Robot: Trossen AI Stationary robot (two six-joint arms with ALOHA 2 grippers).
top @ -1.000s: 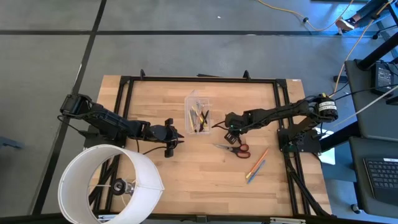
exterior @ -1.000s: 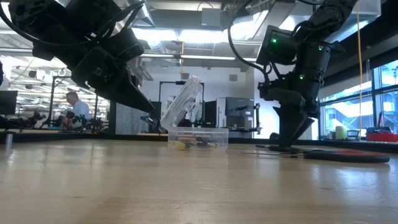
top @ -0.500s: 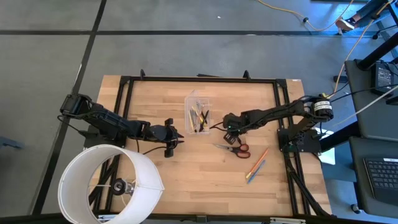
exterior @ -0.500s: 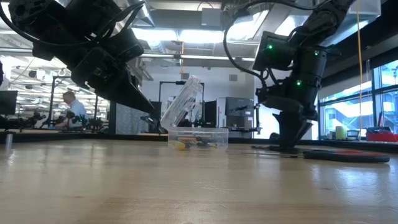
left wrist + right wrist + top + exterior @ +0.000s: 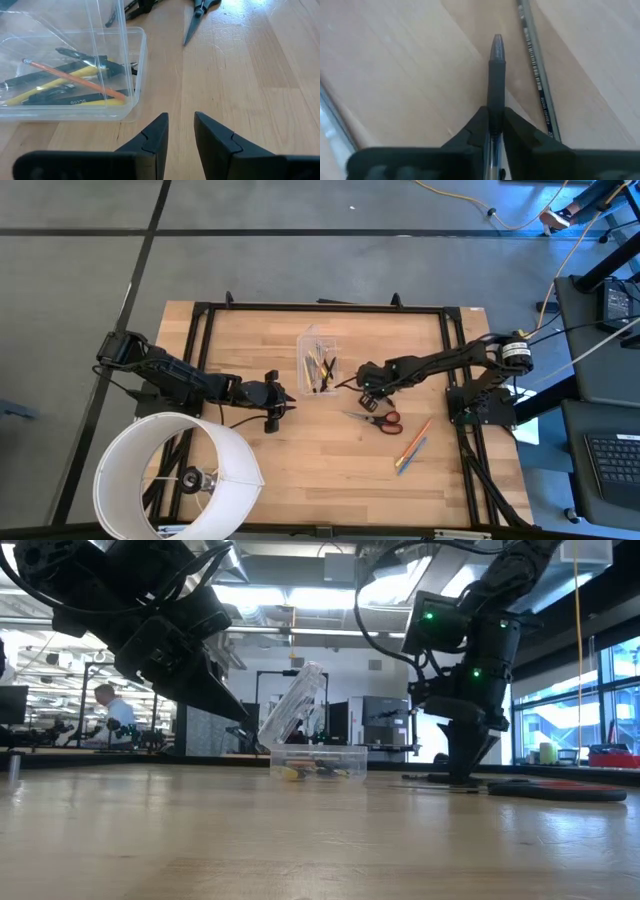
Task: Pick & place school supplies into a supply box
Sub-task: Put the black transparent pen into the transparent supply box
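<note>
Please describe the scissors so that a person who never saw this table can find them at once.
Start at the clear supply box in the middle of the wooden table. The scissors lie flat on the wood nearer the right arm, just beyond the right gripper. Only they have red handles; the pencils farther out are thin sticks.

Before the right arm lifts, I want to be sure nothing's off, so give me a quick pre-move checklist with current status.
1. Right gripper closed on the dark pen: ok.
2. Second pen lying beside it, outside the grip: ok.
3. Supply box lid open: ok.
4. Room in the box alongside the pens already there: cannot tell.
5. Left gripper waiting beside the box, holding nothing: ok.
6. Scissors clear of the right gripper: ok.
</note>
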